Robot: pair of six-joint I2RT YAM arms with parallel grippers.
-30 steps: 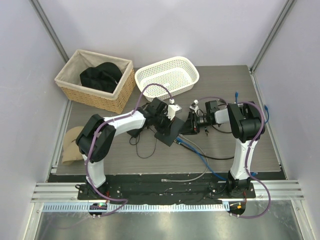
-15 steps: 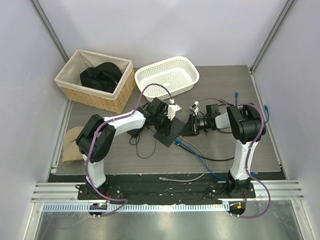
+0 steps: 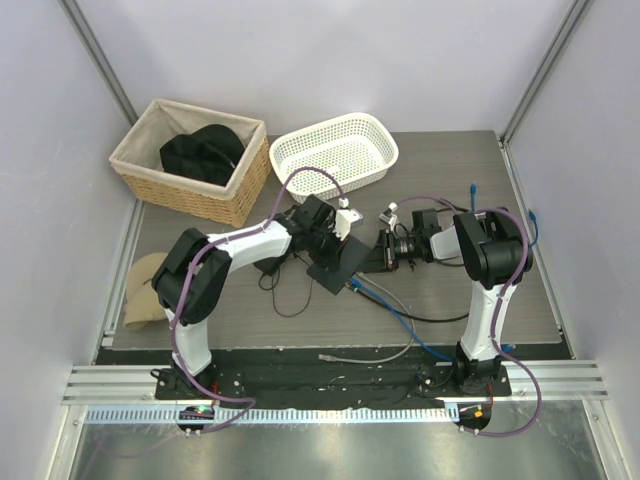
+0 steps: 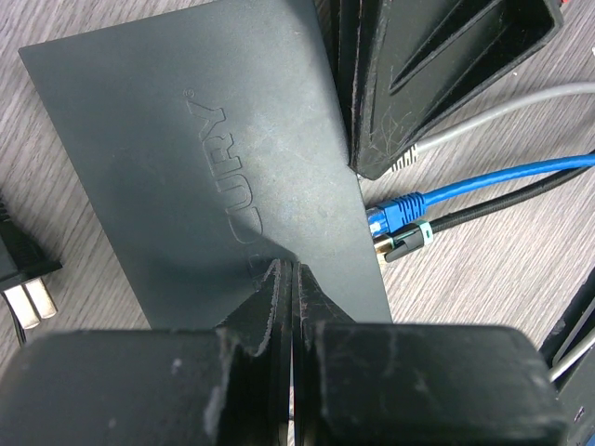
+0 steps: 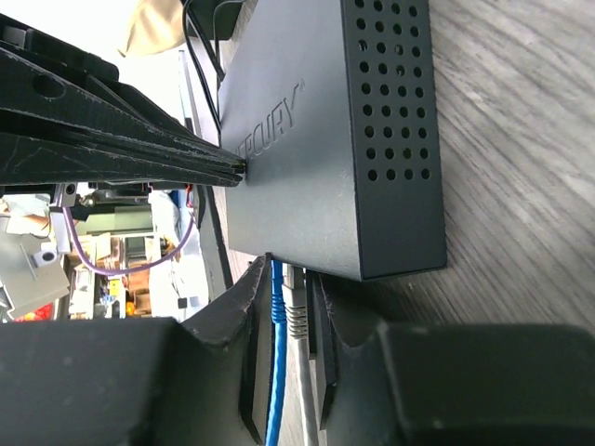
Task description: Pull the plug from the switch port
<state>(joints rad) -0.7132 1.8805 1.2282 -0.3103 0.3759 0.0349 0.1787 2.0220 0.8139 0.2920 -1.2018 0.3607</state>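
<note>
One switch (image 4: pixel 204 186), one blue plug (image 4: pixel 392 216), one grey plug (image 5: pixel 296 321), one black cable (image 4: pixel 502 206)

We see two arms of one make: the left arm (image 3: pixel 245 240) and the right arm (image 3: pixel 484 318) both have glossy white links set between chunky black joints. A purple cable (image 3: pixel 308 177) loops loosely along each, from the wrist to the foot. The left gripper (image 4: pixel 290 279) is matte black, its edges scuffed and scratched pale. The right gripper (image 5: pixel 284 279) looks much the same, and its fingers (image 4: pixel 372 93) have triangular ribbed hollows moulded into them.
</note>
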